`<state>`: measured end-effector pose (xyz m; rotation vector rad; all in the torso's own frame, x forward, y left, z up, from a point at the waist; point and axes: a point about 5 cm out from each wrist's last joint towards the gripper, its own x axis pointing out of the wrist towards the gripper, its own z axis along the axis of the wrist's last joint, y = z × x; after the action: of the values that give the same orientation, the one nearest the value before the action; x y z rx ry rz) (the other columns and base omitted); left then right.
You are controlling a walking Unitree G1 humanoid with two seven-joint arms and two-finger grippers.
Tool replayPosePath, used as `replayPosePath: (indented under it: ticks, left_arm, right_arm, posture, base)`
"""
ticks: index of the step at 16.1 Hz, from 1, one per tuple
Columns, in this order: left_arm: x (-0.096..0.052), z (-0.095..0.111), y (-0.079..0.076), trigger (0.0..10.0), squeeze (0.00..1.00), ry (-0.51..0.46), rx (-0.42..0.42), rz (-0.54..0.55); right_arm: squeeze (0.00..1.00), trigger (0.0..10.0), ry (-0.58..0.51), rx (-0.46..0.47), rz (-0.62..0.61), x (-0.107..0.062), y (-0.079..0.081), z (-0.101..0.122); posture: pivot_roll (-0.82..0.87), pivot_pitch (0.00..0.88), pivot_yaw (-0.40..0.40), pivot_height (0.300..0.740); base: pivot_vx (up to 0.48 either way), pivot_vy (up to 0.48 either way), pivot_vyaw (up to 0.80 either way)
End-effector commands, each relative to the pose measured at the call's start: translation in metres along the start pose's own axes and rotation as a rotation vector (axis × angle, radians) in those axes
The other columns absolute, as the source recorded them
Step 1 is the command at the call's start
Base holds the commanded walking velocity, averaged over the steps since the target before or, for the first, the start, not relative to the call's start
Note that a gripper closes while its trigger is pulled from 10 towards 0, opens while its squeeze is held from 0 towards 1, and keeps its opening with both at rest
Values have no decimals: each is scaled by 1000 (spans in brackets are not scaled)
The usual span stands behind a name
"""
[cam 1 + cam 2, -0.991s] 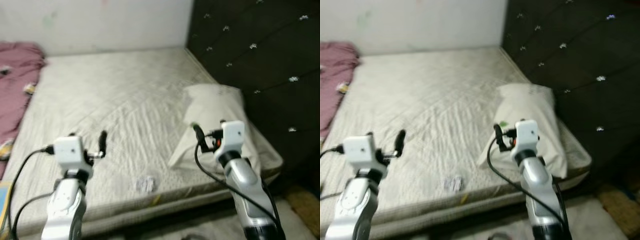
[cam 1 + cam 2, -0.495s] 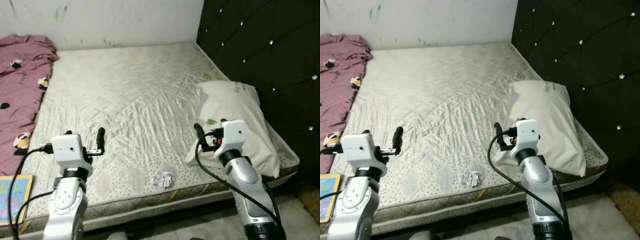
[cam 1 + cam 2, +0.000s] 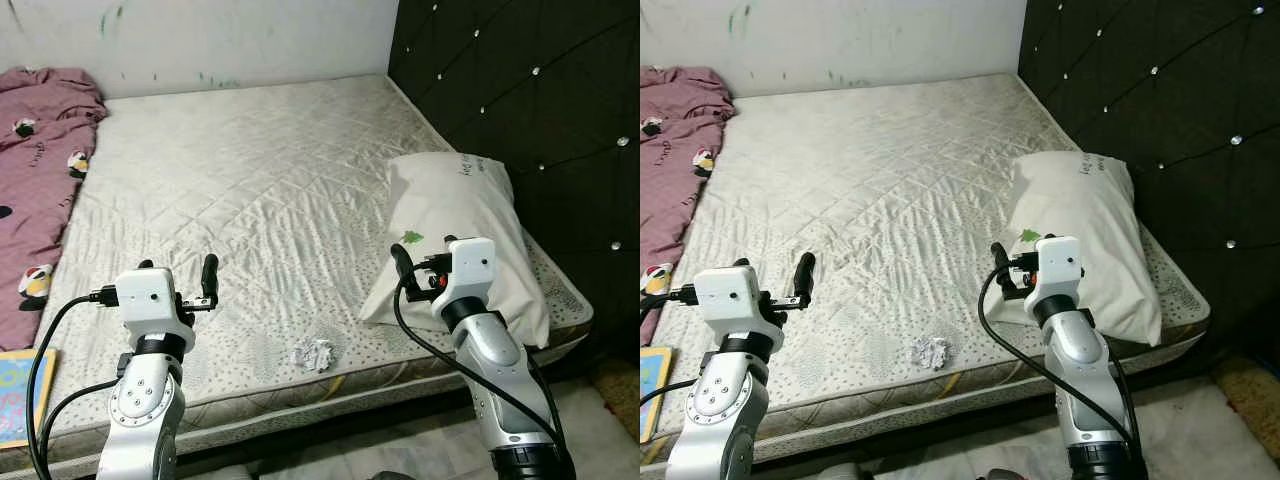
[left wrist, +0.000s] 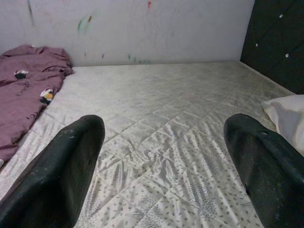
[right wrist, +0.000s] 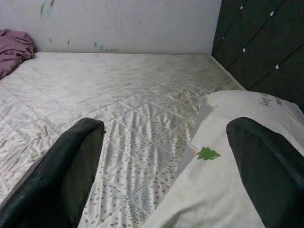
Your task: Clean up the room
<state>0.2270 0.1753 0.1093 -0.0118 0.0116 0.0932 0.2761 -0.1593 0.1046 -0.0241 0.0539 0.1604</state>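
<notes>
— Quilted white mattress looks sharp now; a second ago the head views were smeared, and the whole scene has slid a little since half a second back — camera motion, not things moving.

— So the robot is settling in front of the bed?

— That's my read. The crumpled paper scrap lies low centre in the left eye view, close to the mattress's near edge, between the two arms. Left claw hovers lower left, fingers spread and holding nothing; right claw hangs just beside the pillow, likewise released.

— Room to move?

— Plenty of bare mattress in the middle. Pink blanket bounds the left side, the dark tufted headboard the right, and the scrap sits near the drop-off — a careless nudge could send it off.
</notes>
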Motion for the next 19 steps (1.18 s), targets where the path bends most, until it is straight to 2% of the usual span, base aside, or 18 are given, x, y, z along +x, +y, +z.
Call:
replayPosePath:
  ticks: [1, 2, 11, 19]
  left_arm:
    - [1, -3, 3, 10000, 0, 19, -12, 20]
    - [1, -3, 4, 10000, 0, 21, -14, 19]
    - [3, 0, 3, 10000, 0, -6, -14, 13]
    - [5, 5, 7, 10000, 0, -38, 17, 28]
  right_arm:
    - [0, 10000, -3, 8, -8, 2, -2, 2]
    - [0, 10000, -2, 8, -8, 2, -2, 2]
    - [0, 10000, -11, 3, -29, 3, -4, 4]
    - [0, 10000, -23, 0, -44, 6, -4, 7]
  posture:
    - [0, 0, -14, 740]
    - [0, 0, -14, 740]
    - [-3, 0, -10, 740]
    - [0, 0, -13, 740]
  base:
    - [0, 0, 0]
    - [0, 0, 0]
    - [0, 480, 0]
    - [0, 0, 0]
